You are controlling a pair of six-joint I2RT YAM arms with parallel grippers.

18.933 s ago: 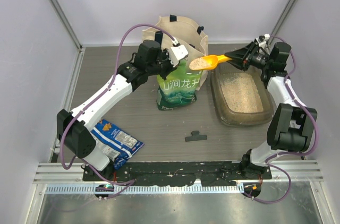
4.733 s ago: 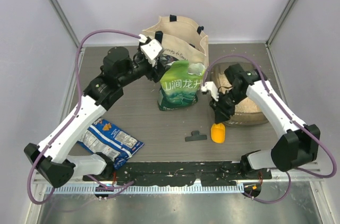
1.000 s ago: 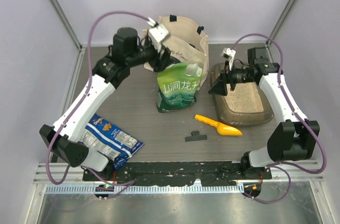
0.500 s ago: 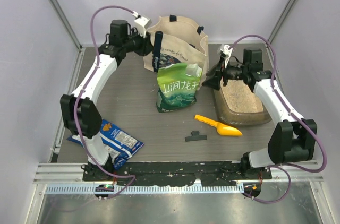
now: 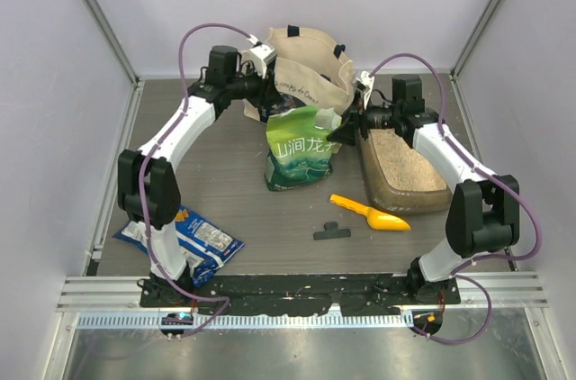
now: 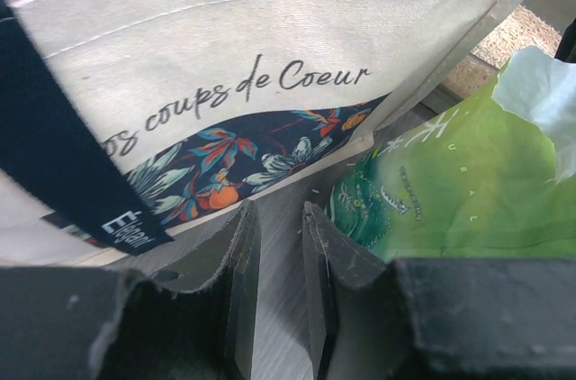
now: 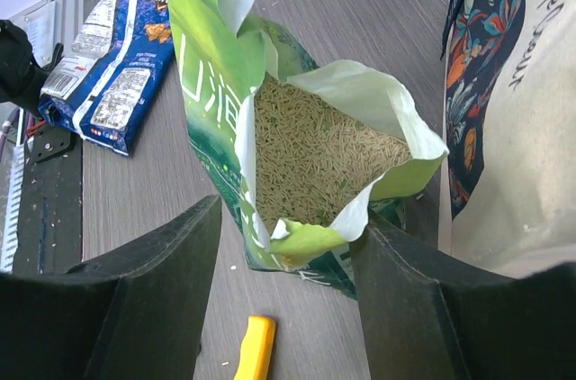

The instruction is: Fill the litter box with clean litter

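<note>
1. Near zone (lower frame, top view). A blue Doritos bag [image 5: 193, 234] lay flat at the lower left of the grey table [image 5: 234, 184], well apart from the work. A black clip [image 5: 331, 232] and a yellow scoop [image 5: 371, 214] lay loose near the lower centre. Neither gripper touched them, so scooping was judged not to be the step in hand.

2. Middle zone. The green litter pouch [image 5: 301, 150] stood upright at the centre with its torn mouth open upward, which kept its granules from spilling. The litter box [image 5: 409, 205] sat just beside it at the centre right. It held a layer of clean litter [image 5: 405, 159] across its floor, and more litter showed inside the pouch. The fill was judged well advanced.

3. Right gripper [image 7: 286, 218]. It hung above the pouch mouth, between pouch and litter box. Its fingers were spread wide, one on each side of the opening, and held nothing. This placement suited taking the pouch top.

4. Left gripper [image 6: 279, 213]. It was high over the table at the upper front of the cream canvas tote bag [image 5: 306, 60], just beside the pouch. Its fingers were drawn near together with a narrow gap between them and pinched nothing.

5. Far zone. The tote stood upright against the rear of the table, behind the pouch.
</note>
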